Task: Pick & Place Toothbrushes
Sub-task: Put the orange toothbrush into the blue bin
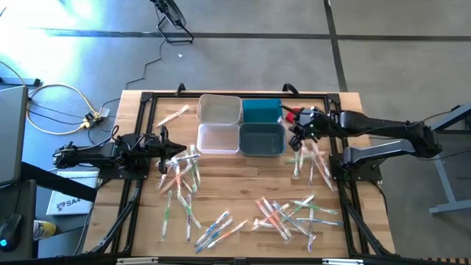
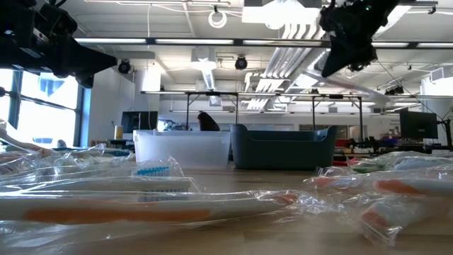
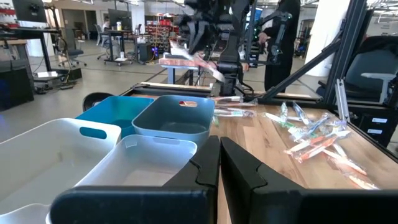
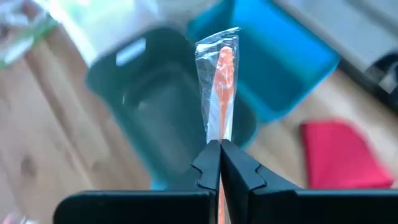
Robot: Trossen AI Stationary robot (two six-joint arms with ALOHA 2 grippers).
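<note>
Right tool [image 4: 219, 146]: clamped on 1 wrapped orange toothbrush [image 4: 221, 87], held above the dark teal bin [image 4: 155, 118].
Left tool [image 3: 219, 152]: closed, empty, beside the white bins [image 1: 218, 124].
Advice: centre over the bin opening before releasing.
Other toothbrushes [image 1: 283, 213]: scattered on tabletop [image 1: 243, 191].

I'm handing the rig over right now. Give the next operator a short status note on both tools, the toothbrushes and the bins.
Right tool: shut on an orange wrapped toothbrush, raised over the dark teal bin.
Left tool: shut, empty, beside the white bins.
Toothbrushes: scattered in loose clusters on the table; one lies by the far-left edge.
Done: all four bins look empty from above.
Left: drop this one, then clear nearly everything else.
</note>
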